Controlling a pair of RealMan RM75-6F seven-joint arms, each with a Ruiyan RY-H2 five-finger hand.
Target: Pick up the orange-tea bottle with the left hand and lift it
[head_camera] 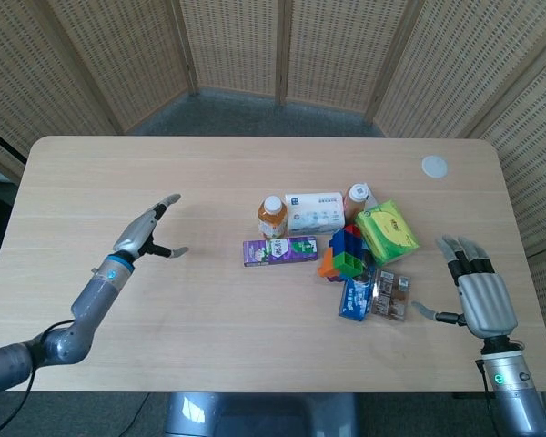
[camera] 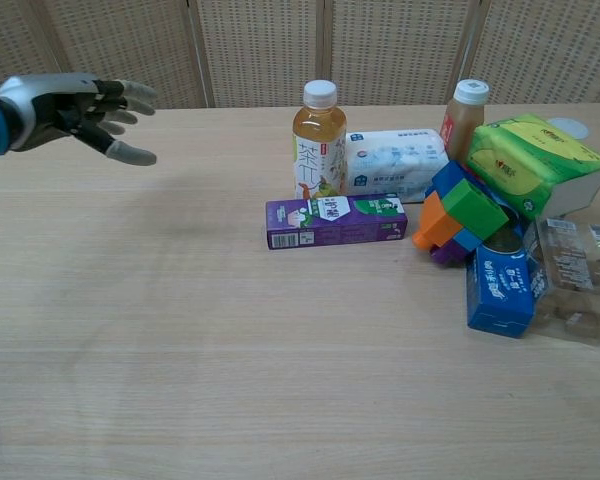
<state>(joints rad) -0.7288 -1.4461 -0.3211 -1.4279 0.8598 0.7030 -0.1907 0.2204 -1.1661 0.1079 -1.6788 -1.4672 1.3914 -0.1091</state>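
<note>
The orange-tea bottle [head_camera: 272, 217] [camera: 319, 142] stands upright near the table's middle, with a white cap, amber liquid and a pale label. My left hand [head_camera: 147, 231] [camera: 78, 106] hovers above the table well to the bottle's left, fingers spread toward it and holding nothing. A wide stretch of bare wood separates them. My right hand [head_camera: 479, 293] hovers open at the table's right edge, seen only in the head view.
A purple carton [camera: 335, 221] lies just in front of the bottle and a white tissue pack [camera: 394, 163] touches its right side. Further right are a second bottle [camera: 464, 118], a green tissue box [camera: 536, 163], coloured blocks [camera: 462, 214], a blue packet [camera: 500, 287] and a clear snack box [camera: 576, 279].
</note>
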